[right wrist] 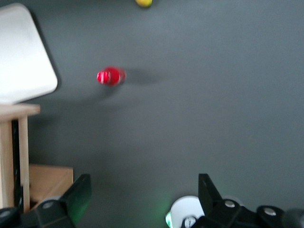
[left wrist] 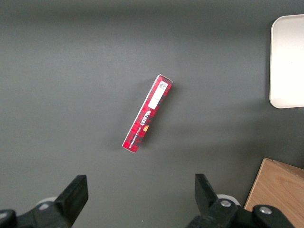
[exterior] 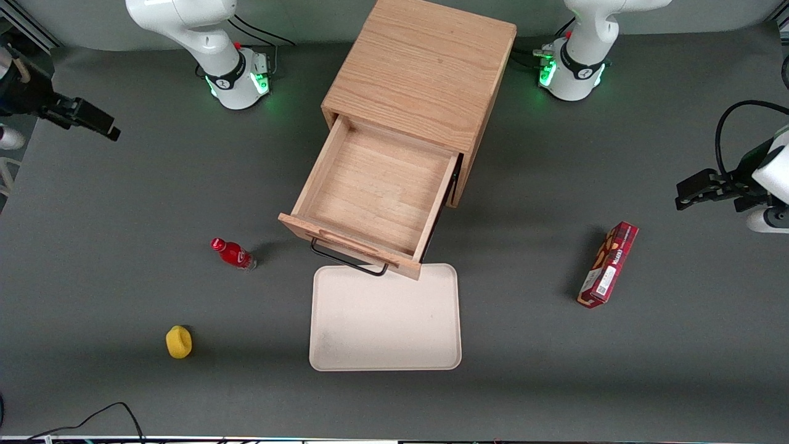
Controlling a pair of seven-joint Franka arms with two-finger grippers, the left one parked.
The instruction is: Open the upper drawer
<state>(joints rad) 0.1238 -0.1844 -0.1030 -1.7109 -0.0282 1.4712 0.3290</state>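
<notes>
Dark grey tabletop (exterior: 123, 203) carries a wooden cabinet (exterior: 425, 68) set between the two arm bases. Its upper drawer (exterior: 376, 191) is pulled well out toward the front camera, showing a bare plank floor; the black wire handle (exterior: 345, 259) hangs from its front, just above the edge of a cream tray (exterior: 385, 320) that lies nearer the camera. A red bottle (exterior: 233, 253) stands beside the drawer front, toward the working arm's end, and a yellow object (exterior: 179, 342) lies nearer the camera than the bottle. A red box (exterior: 608, 265) rests toward the parked arm's end. The gripper (exterior: 86, 120) hangs high at the working arm's end of the tabletop, well apart from the drawer; its jaws are spread and grasp nothing, as the wrist view shows (right wrist: 142, 199).
</notes>
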